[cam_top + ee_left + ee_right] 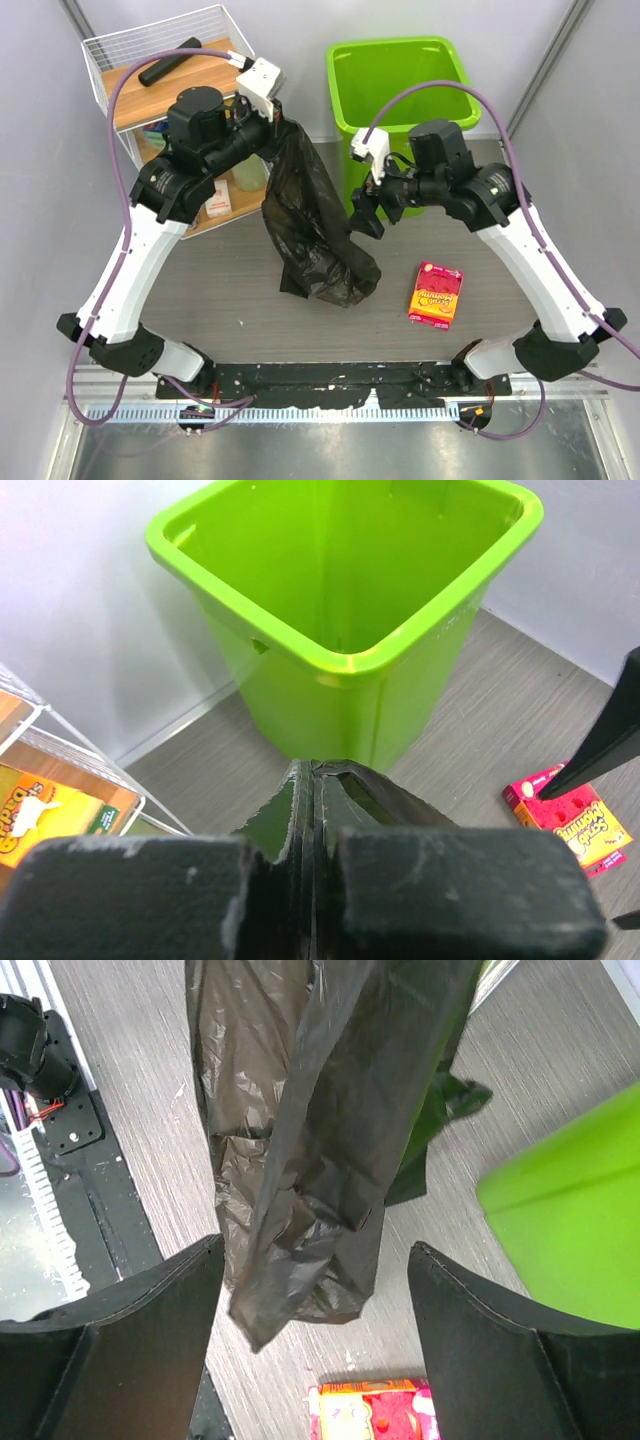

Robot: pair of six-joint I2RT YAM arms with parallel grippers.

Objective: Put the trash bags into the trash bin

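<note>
The thin, crinkled, glossy black plastic trash bag (318, 225) is pinched by its top edge between the clenched fingers of the left gripper (315, 880). It hangs as a long floppy sheet beside the bright lime-green rectangular plastic trash bin (400, 75) and is not yet in it. Its lower end is down by the grey table (230, 275); whether it rests there cannot be told. It is judged to be held high so that it can be carried over the bin's thick rim. The left arm is bent sharply at the elbow, with its wrist raised and aimed toward the bin's open mouth. The right gripper (315, 1290) is spread wide and released, with the hanging bag between its jaws but ungripped, and its arm is reached inward in front of the bin.
</note>
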